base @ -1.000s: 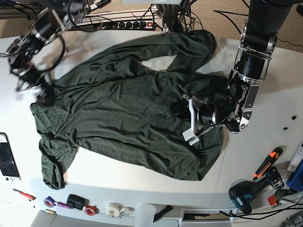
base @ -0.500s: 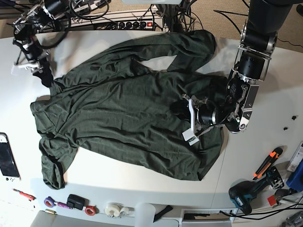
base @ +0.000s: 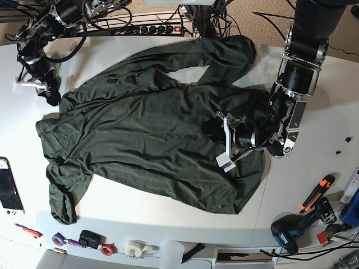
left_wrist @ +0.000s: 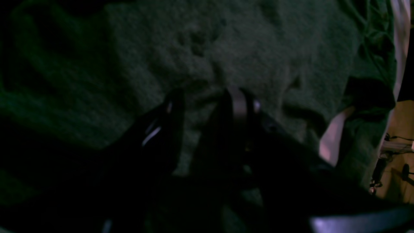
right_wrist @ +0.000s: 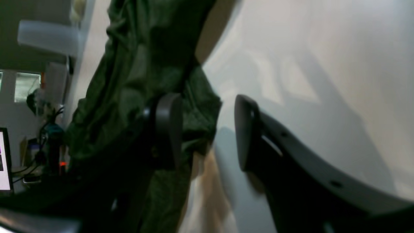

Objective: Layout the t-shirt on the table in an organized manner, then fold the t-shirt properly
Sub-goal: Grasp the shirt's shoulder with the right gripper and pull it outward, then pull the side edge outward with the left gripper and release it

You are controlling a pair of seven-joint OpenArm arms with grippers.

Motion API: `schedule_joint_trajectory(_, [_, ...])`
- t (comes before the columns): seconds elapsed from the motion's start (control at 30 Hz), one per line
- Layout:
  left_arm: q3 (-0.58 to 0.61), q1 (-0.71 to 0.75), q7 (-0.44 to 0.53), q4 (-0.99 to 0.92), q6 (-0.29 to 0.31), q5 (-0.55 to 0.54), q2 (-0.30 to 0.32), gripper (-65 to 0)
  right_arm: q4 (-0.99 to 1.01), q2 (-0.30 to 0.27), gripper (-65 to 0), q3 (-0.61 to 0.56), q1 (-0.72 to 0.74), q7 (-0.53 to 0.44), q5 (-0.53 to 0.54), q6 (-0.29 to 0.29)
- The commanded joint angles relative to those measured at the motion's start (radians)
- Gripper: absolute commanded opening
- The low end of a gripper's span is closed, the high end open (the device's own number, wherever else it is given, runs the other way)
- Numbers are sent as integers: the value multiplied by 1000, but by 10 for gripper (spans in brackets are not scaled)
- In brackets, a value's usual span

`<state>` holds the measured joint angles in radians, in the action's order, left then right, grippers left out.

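Observation:
The dark green t-shirt (base: 140, 129) lies spread and wrinkled across the white table (base: 314, 95), one sleeve arched toward the back. My left gripper (base: 213, 129) hovers over the shirt's right half. In the dim left wrist view its fingers (left_wrist: 237, 103) stand apart, hovering over the fabric (left_wrist: 258, 42), and no fold is clearly pinched. My right gripper (base: 49, 96) is at the shirt's far left corner. In the right wrist view it (right_wrist: 207, 129) is open, with the shirt's edge (right_wrist: 136, 81) against one finger and bare table (right_wrist: 307, 64) behind the other.
A handheld console (base: 8, 190) lies at the left edge. Tape rolls (base: 134, 246) and a red tool (base: 28, 230) sit along the front. A drill (base: 291, 230) and an orange-handled cutter (base: 317, 190) are at front right. A power strip (base: 157, 28) and cables run along the back.
My right arm has swung from the shirt's left side toward the back left and is still moving near the far left corner. The left arm and the shirt have stayed put.

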<state>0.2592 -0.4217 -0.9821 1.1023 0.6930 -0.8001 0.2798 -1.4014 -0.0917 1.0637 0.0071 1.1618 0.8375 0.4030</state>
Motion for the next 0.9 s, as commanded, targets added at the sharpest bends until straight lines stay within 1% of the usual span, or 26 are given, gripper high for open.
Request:
schedule_joint_trajectory(0.0, [-6, -26, 14, 15, 5, -14, 3, -430, -12, -10, -387, -17, 10, 4, -33, -18])
schedule_joint_trajectory(0.17, [-6, -27, 14, 15, 5, -14, 2, -430, -12, 2, -387, -108, 10, 4, -101, -57])
schedule_joint_trajectory(0.27, [-6, -27, 15, 15, 5, -14, 2, -430, -12, 23, -387, -138, 10, 4, -111, -60])
schedule_joint_trajectory(0.37, [-6, -27, 14, 15, 5, -14, 3, -430, -12, 43, -387, -142, 9, 5, -125, -60])
schedule_joint_trajectory(0.57, [-6, -27, 21, 15, 5, -15, 3, -430, -13, 45, -391, -142, 3, 38, -132, -56])
schedule_joint_trajectory(0.6, [-6, -27, 32, 15, 5, -15, 3, -430, -13, 44, -409, -142, 4, 50, -131, -41])
schedule_joint_trajectory(0.63, [-7, -27, 43, 16, 5, -19, 4, -430, -13, 42, -453, -142, 4, 58, -131, -17])
schedule_joint_trajectory(0.7, [-10, -34, 48, 16, -3, -54, 6, -427, -13, 42, -559, -142, 4, 70, -130, 13])
schedule_joint_trajectory(0.77, [-26, -45, 48, 17, -3, -93, 13, -377, -13, 42, -648, -142, 4, 82, -131, 37])
schedule_joint_trajectory(0.83, [-63, -51, 34, 31, -4, -124, 21, -319, -13, 39, -650, -142, 4, 103, -130, 53])
schedule_joint_trajectory(0.87, [-92, -52, 18, 41, -4, -130, 23, -307, -13, 32, -650, -142, 4, 117, -130, 59])
